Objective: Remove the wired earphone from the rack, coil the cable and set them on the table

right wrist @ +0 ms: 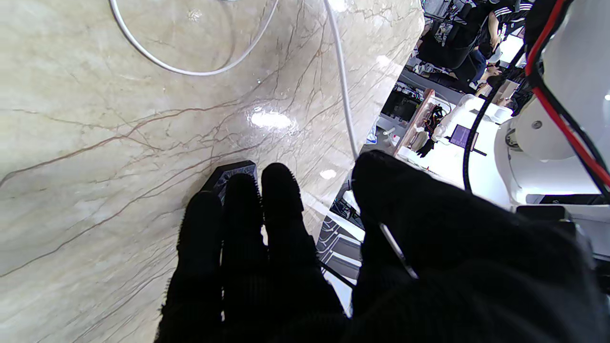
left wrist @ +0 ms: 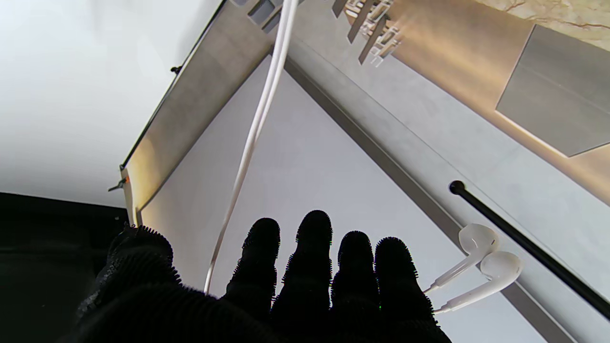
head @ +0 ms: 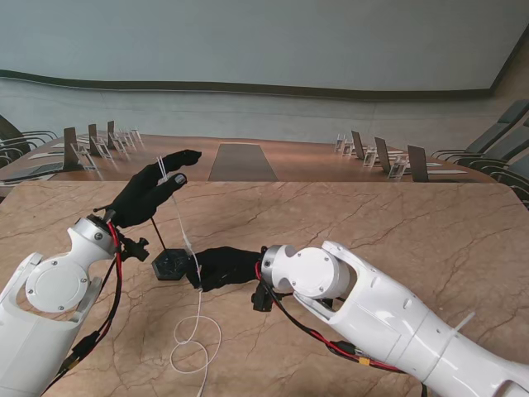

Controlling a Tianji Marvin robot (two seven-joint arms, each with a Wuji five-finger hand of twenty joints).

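Two black-gloved hands work over a wide marble bench (head: 397,223). Most of the bench is bare, with lots of open room to the right and out toward its far edge.

The left hand (head: 153,192) is raised up above the bench. Its fingers (left wrist: 312,257) lie straight and close side by side, and the thumb sits apart. The white cable (head: 183,231) passes between thumb and fingers, and the two earbuds (left wrist: 481,267) hang out past the little finger, just beside the thin black rod of the rack (left wrist: 524,243). I cannot tell how tightly this hand holds the cable.

The cable runs long and nearly straight, down from the left hand toward the right hand (head: 223,266). That hand sits low over the bench, its thumb and fingers pinching the cable. Nearer to me, the rest of the cable lies on the bench in a loose loop (head: 197,343).

A dark rack base (head: 171,264) sits on the bench just beside the right hand's fingertips, between the two hands.
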